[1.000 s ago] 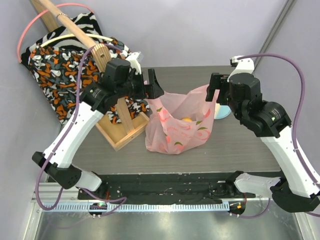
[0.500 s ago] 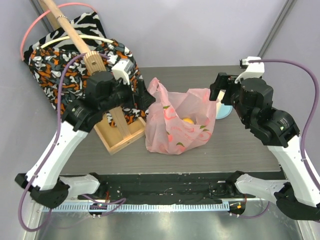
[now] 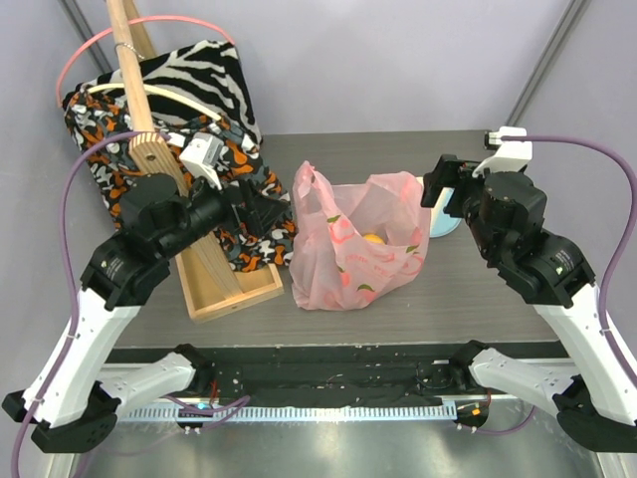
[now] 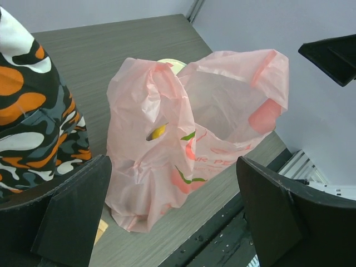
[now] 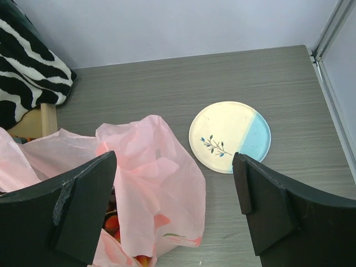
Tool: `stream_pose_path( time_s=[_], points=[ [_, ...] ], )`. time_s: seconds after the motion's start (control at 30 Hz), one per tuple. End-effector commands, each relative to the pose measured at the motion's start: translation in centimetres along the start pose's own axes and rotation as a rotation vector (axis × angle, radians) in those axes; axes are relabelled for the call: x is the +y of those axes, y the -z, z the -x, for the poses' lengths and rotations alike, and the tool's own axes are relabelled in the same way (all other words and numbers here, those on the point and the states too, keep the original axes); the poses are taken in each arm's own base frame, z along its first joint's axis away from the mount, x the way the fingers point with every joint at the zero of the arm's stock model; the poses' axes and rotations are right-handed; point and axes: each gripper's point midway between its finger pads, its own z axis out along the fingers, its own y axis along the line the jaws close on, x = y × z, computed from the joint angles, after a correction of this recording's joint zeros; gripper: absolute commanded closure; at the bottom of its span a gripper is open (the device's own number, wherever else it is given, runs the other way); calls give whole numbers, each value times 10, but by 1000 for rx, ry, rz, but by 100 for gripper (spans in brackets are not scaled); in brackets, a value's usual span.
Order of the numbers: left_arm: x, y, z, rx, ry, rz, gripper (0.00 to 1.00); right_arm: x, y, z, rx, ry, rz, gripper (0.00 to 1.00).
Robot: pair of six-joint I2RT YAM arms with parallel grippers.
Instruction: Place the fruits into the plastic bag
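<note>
At table centre: plastic bag (image 3: 353,261) standing slumped, mouth open upward, both handle loops loose. Inside it: fruits (image 3: 372,238), a yellow-orange one visible through the mouth, red pieces (image 5: 113,222) low down behind the pink film; rest too hidden to tell.

Just left of bag, over the edge of the patterned cloth (image 3: 109,164): left gripper (image 3: 267,207), fingers spread wide, nothing held, pointed at bag's left side.

At bag's far-right corner, raised above it: right gripper (image 3: 441,182), likewise spread wide and empty. From its wrist view, bag edge below the left finger (image 5: 72,206).

Right of bag, flat on table (image 3: 478,299): plate (image 5: 230,136), cream and pale blue, small sprig print.

Far left: wooden frame (image 3: 234,294) under the cloth, wooden pole (image 3: 134,60) leaning across it.
</note>
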Motion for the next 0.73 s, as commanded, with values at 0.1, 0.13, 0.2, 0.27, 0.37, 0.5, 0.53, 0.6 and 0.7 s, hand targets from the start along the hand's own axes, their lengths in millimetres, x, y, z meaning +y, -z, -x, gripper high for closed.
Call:
stream_pose_path(
  time_s=[0.1,0.13,0.2,0.27,0.37,0.5,0.53,0.6,0.7],
  points=[
    [-14,-9,14,-34,31,-60,0,-2,-1,13,-55,-49,-21,6],
    [-14,-10,15,-44,30,-60,0,-3,-1,12,-55,-48,-24,6],
    [-14,-7,21,-77,27,-56,0,-5,1,13,-60,-52,-29,6],
    [-13,-5,25,-102,25,-51,0,-6,2,14,-65,-55,-32,6],
    [-12,-4,27,-109,22,-46,0,-10,4,14,-72,-58,-44,6],
    [-13,-9,26,-97,24,-51,0,-11,6,16,-80,-61,-47,6],
    [-12,-12,24,-88,27,-49,0,-12,6,17,-82,-62,-50,6],
    [-13,-13,25,-85,28,-49,0,-12,6,16,-80,-61,-50,6],
    [-14,-15,26,-86,31,-53,0,-12,5,16,-80,-59,-53,6]
  ],
)
